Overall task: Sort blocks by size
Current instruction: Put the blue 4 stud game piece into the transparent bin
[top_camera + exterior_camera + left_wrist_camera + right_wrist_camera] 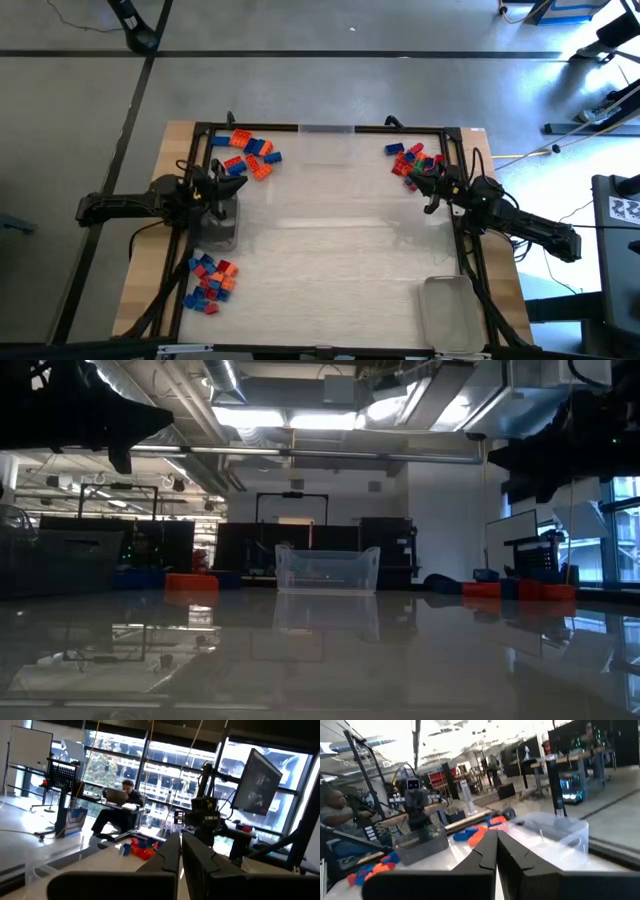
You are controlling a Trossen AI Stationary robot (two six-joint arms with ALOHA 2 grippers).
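Observation:
The blocks lie in three loose heaps on the white table: one at the far left, one at the far right, one at the near left. My left gripper hangs shut above the table's left side, over a clear tray. Its fingers lie together in the left wrist view, with nothing between them. My right gripper hangs shut at the right side, beside the far-right heap. Its fingers are also together and hold nothing.
A clear tray stands at the far edge's middle, another at the near right corner. A dark frame runs round the table. A person sits at a desk in the room beyond.

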